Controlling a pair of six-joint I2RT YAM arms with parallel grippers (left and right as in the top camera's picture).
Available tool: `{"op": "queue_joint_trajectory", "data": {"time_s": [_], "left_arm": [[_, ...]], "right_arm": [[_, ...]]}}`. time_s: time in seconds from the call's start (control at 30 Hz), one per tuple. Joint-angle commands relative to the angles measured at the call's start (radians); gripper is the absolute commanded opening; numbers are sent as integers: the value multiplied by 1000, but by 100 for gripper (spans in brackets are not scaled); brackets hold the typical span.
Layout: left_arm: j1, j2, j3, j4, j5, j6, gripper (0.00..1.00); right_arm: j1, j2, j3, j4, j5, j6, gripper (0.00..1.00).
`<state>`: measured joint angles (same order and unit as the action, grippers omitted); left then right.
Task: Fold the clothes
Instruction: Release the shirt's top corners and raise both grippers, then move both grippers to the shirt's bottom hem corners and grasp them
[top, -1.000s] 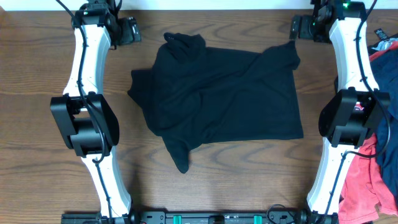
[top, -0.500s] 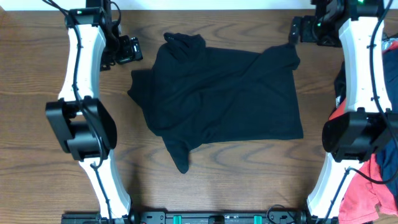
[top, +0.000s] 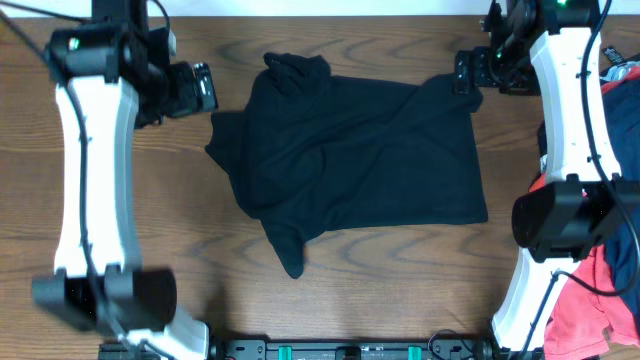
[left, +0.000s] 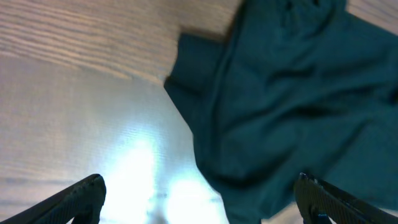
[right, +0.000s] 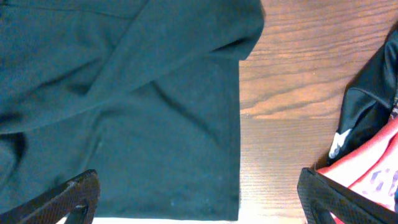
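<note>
Both arms have risen near the black shirt (top: 350, 160); left gripper (top: 197, 88) and right gripper (top: 463, 72) gape wide, empty. Approach step: next you likely pinch its left and right sides.

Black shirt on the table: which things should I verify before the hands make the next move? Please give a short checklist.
1. Left hand open, holding nothing: ok.
2. Right hand open, holding nothing: ok.
3. Black shirt spread flat: not ok, it is wrinkled, with fabric bunched at the far edge.
4. Whole shirt lies on the table: ok.
5. Pile of other clothes apart from the shirt: ok, it sits at the right edge.
6. Front or back facing up: cannot tell.
</note>
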<state>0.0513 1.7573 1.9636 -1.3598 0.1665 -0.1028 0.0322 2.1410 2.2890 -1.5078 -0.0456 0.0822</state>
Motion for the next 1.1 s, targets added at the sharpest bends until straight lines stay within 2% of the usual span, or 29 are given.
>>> {"op": "queue_joint_trajectory", "data": {"time_s": [0.0, 0.2, 0.33, 0.47, 0.63, 0.7, 0.73, 0.77, 0.8, 0.87, 0.93, 0.97, 1.07], "left_arm": [[-33, -111, -117, 0, 6, 8, 98], [-76, -277, -415, 91, 22, -44, 98], [-101, -357, -570, 154, 34, -45, 98], [-103, -374, -679, 196, 43, -74, 98], [-103, -363, -824, 317, 166, -74, 98], [-103, -354, -880, 369, 209, -74, 99], [-103, -347, -909, 392, 224, -75, 94], [-103, -339, -930, 407, 237, -75, 88], [-103, -330, -947, 419, 254, -75, 82], [-103, -312, -974, 436, 283, -75, 66], [-103, -297, -996, 447, 307, -75, 47], [-103, -290, -1004, 452, 320, -75, 41], [-103, -264, -1023, 452, 333, -94, 45]], "right_arm": [[51, -132, -2, -23, 17, 29, 99], [143, -231, -13, -124, 146, 114, 99], [182, -274, -121, -117, 139, 156, 99], [208, -335, -383, 8, 62, 165, 99], [218, -404, -789, 285, -100, 168, 99], [218, -409, -892, 353, -122, 168, 95], [218, -409, -925, 372, -122, 168, 88], [218, -409, -959, 392, -114, 168, 76], [218, -409, -982, 406, -113, 168, 59], [218, -409, -1009, 420, -112, 168, 41], [218, -409, -1016, 423, -113, 168, 37], [218, -409, -1016, 423, -113, 168, 40], [218, -409, -1020, 433, -113, 168, 41]]}}
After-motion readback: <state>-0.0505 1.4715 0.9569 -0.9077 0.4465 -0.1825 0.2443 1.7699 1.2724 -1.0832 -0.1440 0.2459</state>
